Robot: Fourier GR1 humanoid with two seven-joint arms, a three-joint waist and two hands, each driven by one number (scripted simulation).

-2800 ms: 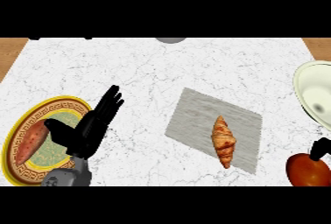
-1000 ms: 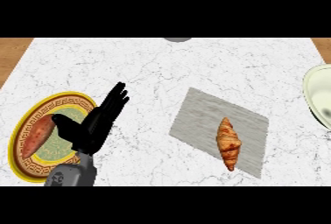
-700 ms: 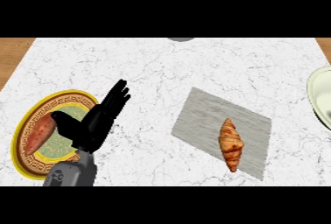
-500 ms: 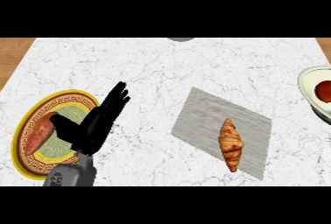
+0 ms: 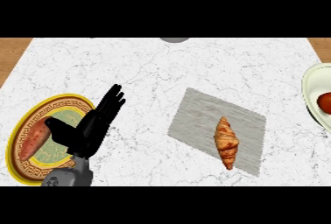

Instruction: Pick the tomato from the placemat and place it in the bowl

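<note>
The red tomato (image 5: 324, 102) lies inside the pale green bowl (image 5: 311, 89) at the right edge of the head view, both cut off by the frame. A grey placemat (image 5: 194, 117) sits in the middle of the marble counter with a croissant (image 5: 226, 141) on it. My left hand (image 5: 90, 129) rests open at the lower left, fingers straight and pointing up, over the rim of a plate. My right hand does not show.
A yellow-rimmed patterned plate (image 5: 26, 164) with a reddish piece of food (image 5: 33, 138) lies at the lower left, partly under my left hand. A grey round object (image 5: 174, 39) peeks in at the top edge. Wooden floor shows at the top corners.
My right hand with the tomato, at the lower right 2.8 s ago, has left the view. The tomato now lies in the bowl. The view has shifted a little; the left hand stays still.
</note>
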